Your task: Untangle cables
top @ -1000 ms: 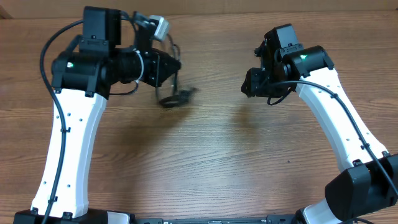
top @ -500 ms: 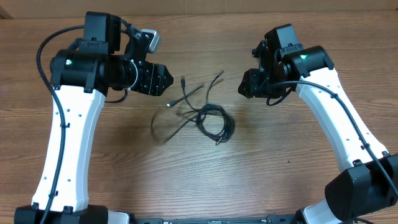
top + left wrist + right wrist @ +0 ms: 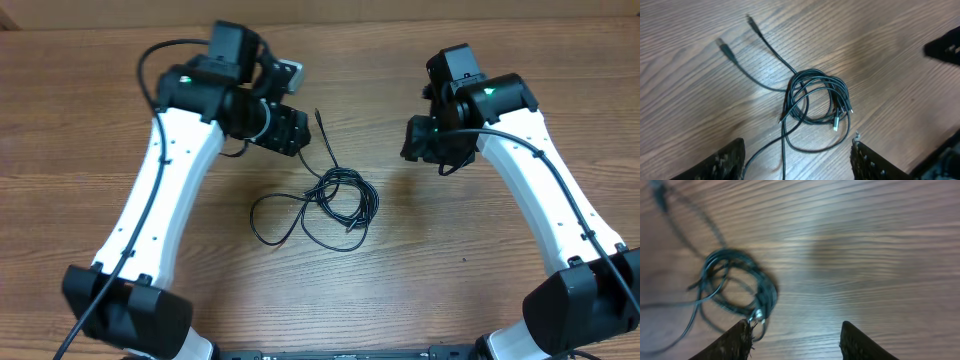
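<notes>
We see left gripper [image 3: 797, 155] & right gripper [image 3: 795, 340] both open, empty; thin black plug-ended cables [image 3: 796, 95] lie knotted on brown wood table [image 3: 450, 260] btwn arms, untangling looks mostly todo.

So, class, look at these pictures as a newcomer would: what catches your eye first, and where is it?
The tangle of thin black cables lies loose in the middle of the wooden table, a tight coil with strands trailing out. The left gripper and right gripper hang above it on either side, both open and empty.
</notes>
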`<state>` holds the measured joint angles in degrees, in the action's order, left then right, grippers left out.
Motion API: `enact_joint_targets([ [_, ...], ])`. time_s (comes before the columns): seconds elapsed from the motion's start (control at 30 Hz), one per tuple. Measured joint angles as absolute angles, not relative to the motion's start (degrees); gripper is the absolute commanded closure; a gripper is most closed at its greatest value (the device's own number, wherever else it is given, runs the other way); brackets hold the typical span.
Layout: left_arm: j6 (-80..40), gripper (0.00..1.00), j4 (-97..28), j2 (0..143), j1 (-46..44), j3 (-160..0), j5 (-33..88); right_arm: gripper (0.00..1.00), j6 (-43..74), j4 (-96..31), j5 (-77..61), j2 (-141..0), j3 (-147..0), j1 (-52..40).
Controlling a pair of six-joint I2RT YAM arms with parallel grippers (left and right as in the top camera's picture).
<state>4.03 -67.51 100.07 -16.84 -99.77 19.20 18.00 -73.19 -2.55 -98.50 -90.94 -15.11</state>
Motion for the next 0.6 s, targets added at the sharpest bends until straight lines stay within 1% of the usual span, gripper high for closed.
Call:
enact_joint_targets([
  [0.17,2.8,0.35,-65.8,105.8,-19.5,-99.8,15.3,0.44,20.9,-73.6,-1.1,-98.5,-91.0,-11.2],
  [0.3,2.0,0.38,-62.9,111.7,-20.3,-99.7,13.9,0.43,21.4,-74.0,-1.5,-98.5,-91.0,-8.5],
  [0.33,1.9,0.38,-62.1,113.0,-20.5,-99.7,13.8,0.43,21.5,-74.2,-1.7,-98.5,-91.0,-8.3],
  [0.4,1.8,0.42,-60.5,115.2,-21.0,-99.6,13.8,0.43,21.6,-74.2,-1.9,-98.5,-91.0,-8.3],
  [0.6,1.6,0.44,-58.9,120.1,-23.4,-99.6,13.9,0.43,21.9,-74.6,-2.5,-98.5,-91.0,-8.3],
])
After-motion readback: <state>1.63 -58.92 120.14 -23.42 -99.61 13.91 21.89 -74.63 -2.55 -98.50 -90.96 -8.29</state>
